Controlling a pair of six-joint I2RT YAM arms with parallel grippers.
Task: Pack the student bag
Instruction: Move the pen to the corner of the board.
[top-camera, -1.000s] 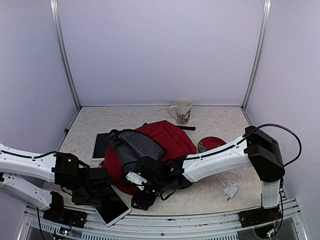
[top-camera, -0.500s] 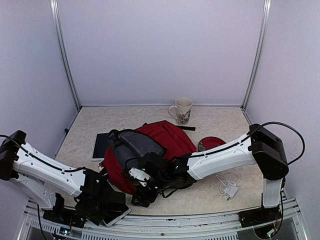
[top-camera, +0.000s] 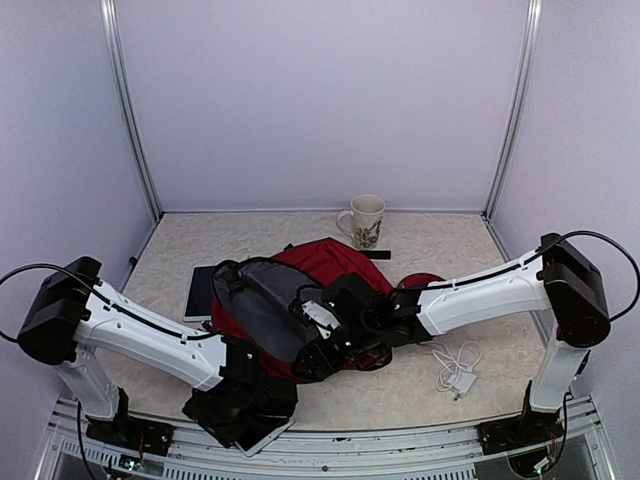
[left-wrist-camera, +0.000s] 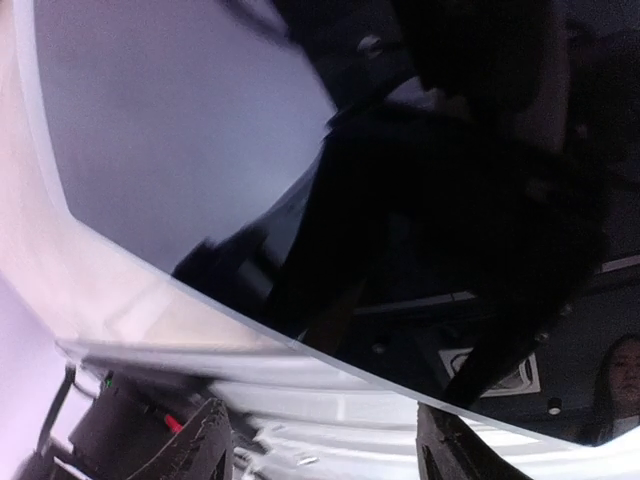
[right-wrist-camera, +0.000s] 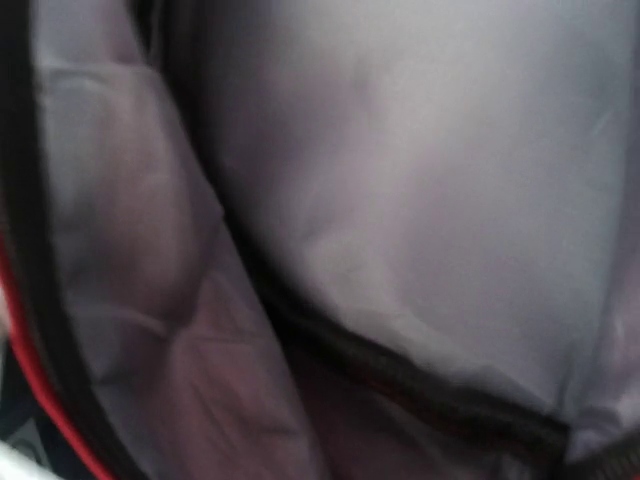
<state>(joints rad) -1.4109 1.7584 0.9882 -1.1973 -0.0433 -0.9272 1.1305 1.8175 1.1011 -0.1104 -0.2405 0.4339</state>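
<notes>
Left pincer (top-camera: 245, 415) hangs low at the counter's (top-camera: 440, 240) near edge, over a white tablet (top-camera: 268, 436) that lies tilted there. In the left wrist view its fingers (left-wrist-camera: 150, 445) stand apart, and the tablet's glossy screen fills most of the view with the white rim running across between the fingers. Whether they touch it I cannot tell. A second tablet (top-camera: 200, 292) lies flat farther back, just beside the bag's left side. The bag (top-camera: 345, 265) lies mid-counter with its mouth open toward the left and its grey lining (right-wrist-camera: 400, 180) showing. The right pincer (top-camera: 318, 345) is at that mouth. The right wrist view shows only lining and a black zipper line, so I cannot tell whether this pincer is apart or together. A mug (top-camera: 366, 220) stands upright behind the bag. A white charger (top-camera: 456, 374) with its cable lies to the right, near the right arm.
</notes>
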